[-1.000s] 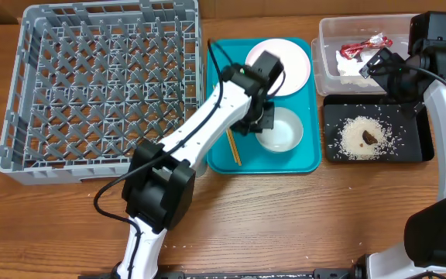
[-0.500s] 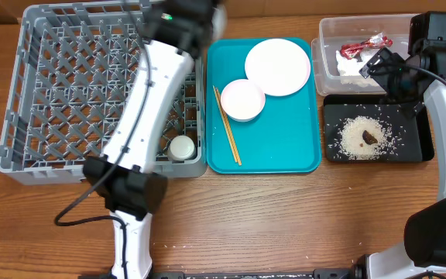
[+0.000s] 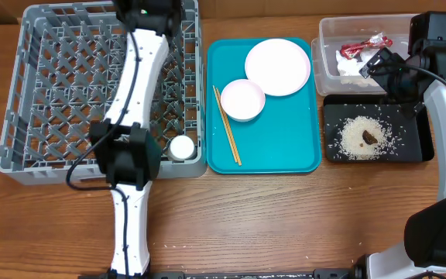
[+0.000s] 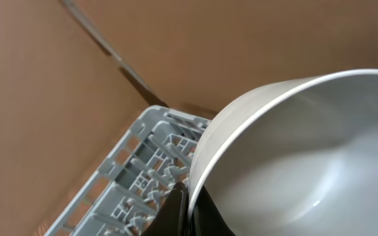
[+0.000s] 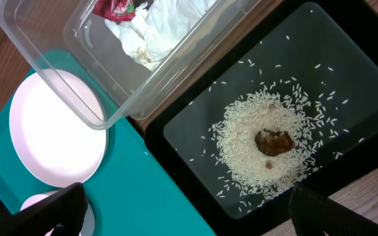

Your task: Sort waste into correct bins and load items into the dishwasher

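Observation:
My left gripper [image 4: 188, 211] is shut on the rim of a white bowl [image 4: 307, 151] and holds it over the far edge of the grey dish rack [image 3: 22, 93]. In the overhead view that bowl is out of sight past the top edge. A small white cup [image 3: 181, 147] sits in the rack's front right corner. A pink-white plate [image 3: 278, 67], another white bowl [image 3: 242, 100] and wooden chopsticks [image 3: 227, 136] lie on the teal tray [image 3: 285, 147]. The clear tub [image 3: 331, 70] holds the red wrapper [image 3: 362, 46] and white napkin [image 5: 153, 29]. Rice with a brown lump [image 3: 362, 138] lies in the black tray [image 3: 413, 143]. My right gripper [image 5: 189, 210] is open and empty above the trays.
The rack's corner [image 4: 143, 170] shows in the left wrist view against a brown cardboard wall [image 4: 58, 85]. The left arm [image 3: 134, 93] stretches across the rack's right side. Bare wooden table [image 3: 285, 225] lies in front of the trays.
My left arm has swung from the teal tray to the rack's far edge, carrying the bowl that stood at the tray's front right. The right arm has not moved.

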Robot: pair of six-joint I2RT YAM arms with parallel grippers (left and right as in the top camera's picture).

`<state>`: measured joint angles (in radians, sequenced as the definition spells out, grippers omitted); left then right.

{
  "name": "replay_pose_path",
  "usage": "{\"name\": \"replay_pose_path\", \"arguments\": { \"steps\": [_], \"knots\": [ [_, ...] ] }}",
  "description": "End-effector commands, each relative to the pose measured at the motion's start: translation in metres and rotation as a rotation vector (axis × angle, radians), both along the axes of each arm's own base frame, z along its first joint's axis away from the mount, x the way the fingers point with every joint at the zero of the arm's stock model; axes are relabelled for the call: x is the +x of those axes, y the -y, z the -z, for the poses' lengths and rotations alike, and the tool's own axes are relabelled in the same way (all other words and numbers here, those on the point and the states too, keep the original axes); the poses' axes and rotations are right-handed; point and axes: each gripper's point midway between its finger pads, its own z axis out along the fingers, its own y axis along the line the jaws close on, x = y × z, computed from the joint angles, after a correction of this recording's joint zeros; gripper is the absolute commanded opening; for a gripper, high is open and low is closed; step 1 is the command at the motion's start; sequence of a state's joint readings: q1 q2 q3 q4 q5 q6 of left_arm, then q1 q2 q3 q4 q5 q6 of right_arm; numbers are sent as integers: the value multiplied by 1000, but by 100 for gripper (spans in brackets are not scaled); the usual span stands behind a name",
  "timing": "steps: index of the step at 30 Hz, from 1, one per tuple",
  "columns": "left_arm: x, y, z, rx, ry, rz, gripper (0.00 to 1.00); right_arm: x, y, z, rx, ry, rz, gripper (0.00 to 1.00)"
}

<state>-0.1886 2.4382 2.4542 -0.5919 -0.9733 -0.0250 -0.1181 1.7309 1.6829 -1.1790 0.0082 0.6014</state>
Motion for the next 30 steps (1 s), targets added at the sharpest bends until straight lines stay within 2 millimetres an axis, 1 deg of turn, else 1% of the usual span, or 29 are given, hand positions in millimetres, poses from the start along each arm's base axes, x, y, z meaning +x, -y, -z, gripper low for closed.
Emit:
{"name": "replay_pose_path", "arguments": {
  "steps": [1, 5, 8, 14, 18, 21, 23, 27, 30],
  "knots": [
    [7, 15, 18, 101, -69, 9, 4, 1, 4, -3, -18, 8, 6, 100],
    [9, 22, 43, 126, -107, 0, 4, 1, 4, -3, -18, 8, 6, 100],
    [10, 21, 59, 141, -128, -16, 4, 1, 4, -3, -18, 8, 6, 100],
    [8, 24, 76, 156, -186, -7, 4, 1, 4, -3, -18, 8, 6, 100],
    [8, 27, 79, 158, -194, -1, 4, 1, 4, -3, -18, 8, 6, 100],
    [8, 35, 79, 156, -195, 16, 4, 1, 4, -3, -18, 8, 6, 100],
    [8, 44, 82, 151, -207, 41, 4, 1, 4, -3, -18, 8, 6, 100],
    [3, 70, 98, 112, -260, 113, 4, 1, 4, -3, -18, 8, 6, 100],
    [-3, 80, 106, 83, -274, 124, 6, 1, 4, -3, -18, 8, 6, 100]
  ]
}}
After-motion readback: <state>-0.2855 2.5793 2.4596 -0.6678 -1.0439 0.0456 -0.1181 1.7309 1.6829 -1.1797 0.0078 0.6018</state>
